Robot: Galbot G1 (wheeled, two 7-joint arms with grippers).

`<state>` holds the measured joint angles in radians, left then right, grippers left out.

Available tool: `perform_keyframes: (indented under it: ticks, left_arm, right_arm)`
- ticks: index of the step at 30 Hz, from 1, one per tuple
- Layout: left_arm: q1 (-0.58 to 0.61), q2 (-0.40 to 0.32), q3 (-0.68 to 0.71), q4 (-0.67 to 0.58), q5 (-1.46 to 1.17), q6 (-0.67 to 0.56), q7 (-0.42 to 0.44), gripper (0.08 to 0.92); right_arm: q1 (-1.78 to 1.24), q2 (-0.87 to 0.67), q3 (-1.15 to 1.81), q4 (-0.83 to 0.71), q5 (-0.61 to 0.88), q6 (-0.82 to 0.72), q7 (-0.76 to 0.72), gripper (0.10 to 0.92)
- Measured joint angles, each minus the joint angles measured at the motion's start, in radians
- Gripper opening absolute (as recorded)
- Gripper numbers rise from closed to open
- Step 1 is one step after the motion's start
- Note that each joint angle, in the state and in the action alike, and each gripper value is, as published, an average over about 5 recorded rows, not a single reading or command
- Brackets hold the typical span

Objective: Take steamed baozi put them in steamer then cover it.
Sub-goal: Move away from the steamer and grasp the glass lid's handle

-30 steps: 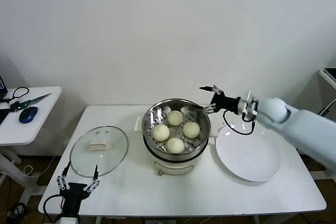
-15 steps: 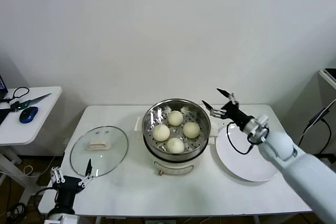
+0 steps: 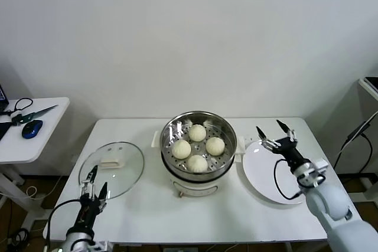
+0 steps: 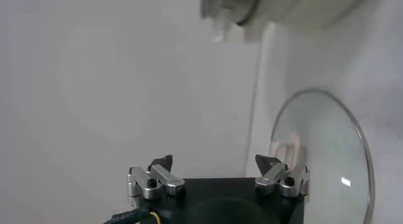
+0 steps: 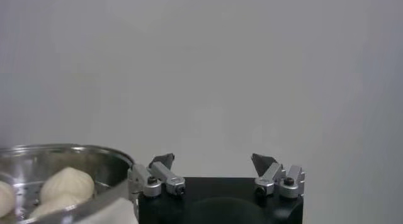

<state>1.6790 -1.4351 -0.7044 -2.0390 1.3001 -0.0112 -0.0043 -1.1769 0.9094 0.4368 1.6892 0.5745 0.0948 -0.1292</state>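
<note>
In the steamer (image 3: pixel 199 140), four steamed baozi (image 3: pixel 198 146) — uncovered, apparently.

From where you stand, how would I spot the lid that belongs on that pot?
Start at the round shiny stainless-steel steamer holding four cream-white buns mid-table. Look to its left side, where the robot's left gripper hovers, open, at the table's near edge. The round clear glass lid lies flat there; unlike the flat white plate opposite, it is see-through with a pale handle.
</note>
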Motion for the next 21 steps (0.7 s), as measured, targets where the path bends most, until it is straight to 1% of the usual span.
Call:
perform_keyframes:
  ticks: [8, 21]
  left_arm:
    - [-0.127, 0.021, 0.027, 0.17, 0.134, 0.018, -0.039, 0.823]
    - [-0.375, 0.047, 0.062, 0.467, 0.179, 0.041, -0.104, 0.823]
  right_arm:
    - [-0.089, 0.067, 0.099, -0.008, -0.048, 0.002, 0.0, 0.823]
    - [-0.152, 0.125, 0.16, -0.027, -0.108, 0.01, -0.002, 0.823]
